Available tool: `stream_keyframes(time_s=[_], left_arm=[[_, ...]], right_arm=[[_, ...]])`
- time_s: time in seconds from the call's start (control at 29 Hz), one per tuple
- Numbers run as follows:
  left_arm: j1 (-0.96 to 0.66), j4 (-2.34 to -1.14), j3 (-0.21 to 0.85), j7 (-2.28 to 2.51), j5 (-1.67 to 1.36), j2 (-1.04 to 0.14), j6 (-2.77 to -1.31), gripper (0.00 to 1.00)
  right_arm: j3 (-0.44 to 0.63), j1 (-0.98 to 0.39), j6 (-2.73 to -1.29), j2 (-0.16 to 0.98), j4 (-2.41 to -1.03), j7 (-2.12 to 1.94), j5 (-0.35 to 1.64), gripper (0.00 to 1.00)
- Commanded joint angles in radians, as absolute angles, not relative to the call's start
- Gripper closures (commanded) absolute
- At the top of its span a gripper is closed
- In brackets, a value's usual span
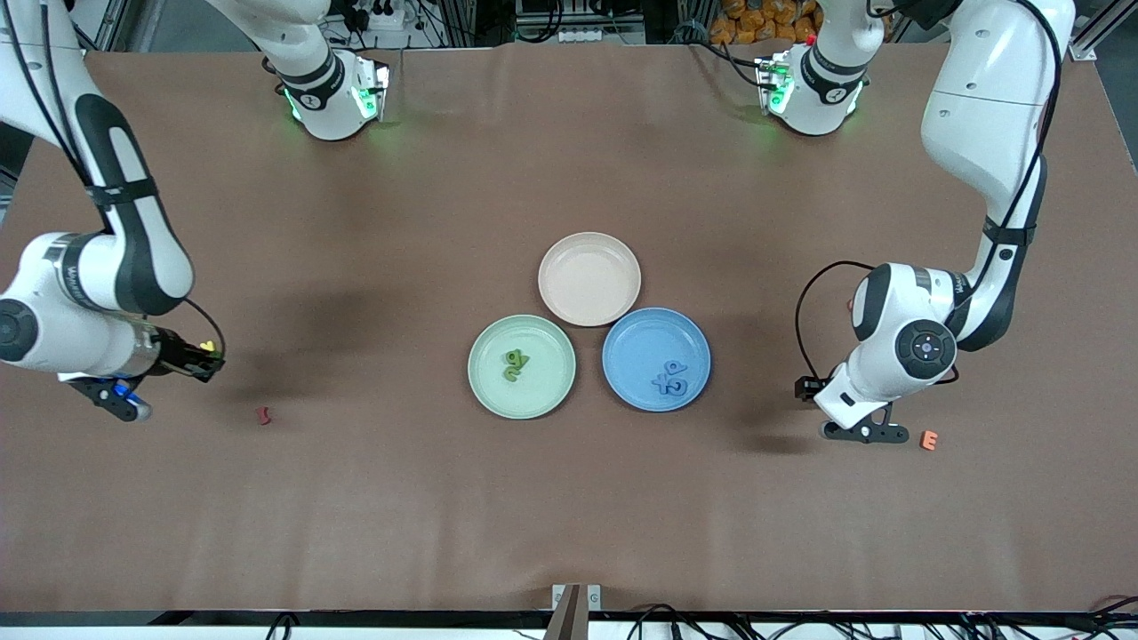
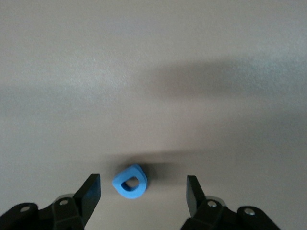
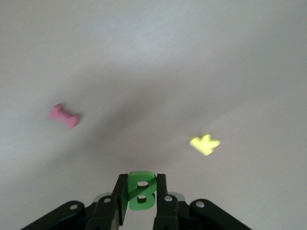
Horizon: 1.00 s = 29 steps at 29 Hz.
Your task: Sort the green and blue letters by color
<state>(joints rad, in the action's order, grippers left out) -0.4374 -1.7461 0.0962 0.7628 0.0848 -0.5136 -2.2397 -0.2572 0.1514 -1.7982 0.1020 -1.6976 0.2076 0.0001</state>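
My right gripper (image 3: 141, 181) is shut on a bright green B (image 3: 142, 191), held upright between its fingers above the table at the right arm's end (image 1: 129, 400). My left gripper (image 2: 143, 187) is open, with a light blue D (image 2: 125, 192) lying on the table between its fingers and touching neither. In the front view this gripper (image 1: 867, 433) is low over the table at the left arm's end and hides the D. Green letters (image 1: 515, 363) lie in the green plate (image 1: 498, 391), and blue letters (image 1: 669, 378) lie in the blue plate (image 1: 636, 342).
An empty cream plate (image 1: 589, 278) sits farther from the front camera than the two colored plates. A yellow K (image 3: 205, 143) (image 1: 207, 346) and a pinkish-red letter (image 3: 64, 116) (image 1: 264, 415) lie near my right gripper. An orange E (image 1: 929, 440) lies beside my left gripper.
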Motion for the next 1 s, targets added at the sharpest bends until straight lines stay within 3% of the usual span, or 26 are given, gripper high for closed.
stream_keyframes(time_s=[0.0, 0.28, 0.62, 0.65, 0.83, 0.96], left_arm=[[-0.459, -1.664, 0.087, 0.793, 0.064, -0.59, -2.218, 0.85], [-0.465, -1.598, 0.086, 0.833, 0.069, -0.678, -2.224, 0.85], [-0.466, -1.591, 0.086, 0.842, 0.067, -0.695, -2.247, 0.85], [-0.466, -1.591, 0.086, 0.845, 0.067, -0.695, -2.249, 0.81], [-0.462, -1.591, 0.084, 0.845, 0.069, -0.695, -2.255, 0.27], [-0.459, -1.592, 0.084, 0.844, 0.069, -0.695, -2.261, 0.14]], right_arm=[[-0.203, 0.109, -1.799, 0.072, -1.724, 0.143, 0.0, 0.0], [-0.097, 0.028, -1.799, 0.072, -1.717, 0.057, -0.002, 0.0], [-0.029, -0.038, -1.801, 0.071, -1.707, 0.04, -0.003, 0.0], [-0.029, -0.043, -1.801, 0.071, -1.707, 0.035, -0.003, 0.0], [-0.005, -0.077, -1.799, 0.071, -1.694, 0.023, -0.032, 0.0], [-0.003, -0.083, -1.799, 0.071, -1.687, 0.023, -0.037, 0.0]])
